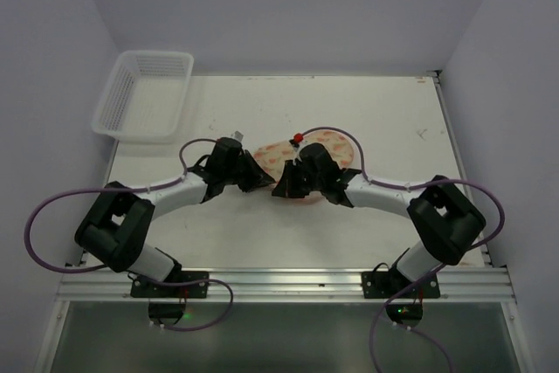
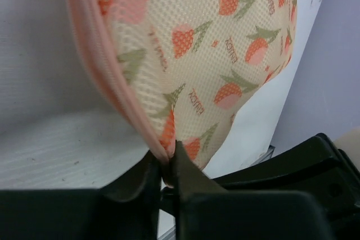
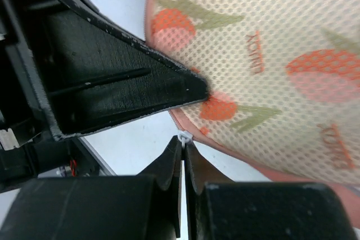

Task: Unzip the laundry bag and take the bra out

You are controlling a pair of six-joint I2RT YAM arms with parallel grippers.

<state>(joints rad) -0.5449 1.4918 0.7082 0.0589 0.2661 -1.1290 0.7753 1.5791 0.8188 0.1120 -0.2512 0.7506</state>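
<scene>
The laundry bag (image 1: 281, 156) lies at the table's middle, a cream-peach mesh pouch with orange-pink print and pink trim. My left gripper (image 1: 262, 183) is shut on the pink edge of the bag (image 2: 194, 54), pinching it between its fingertips (image 2: 167, 158). My right gripper (image 1: 281, 188) is shut on the small white zipper pull (image 3: 183, 137) at the bag's pink edge (image 3: 264, 66). The left gripper's black finger (image 3: 129, 82) shows close by in the right wrist view. The bra is hidden from view.
A white plastic lattice basket (image 1: 144, 93) stands at the table's far left corner. A small red-tipped fitting (image 1: 298, 138) sits on the right gripper's cable. The aluminium rail (image 1: 279, 284) runs along the near edge.
</scene>
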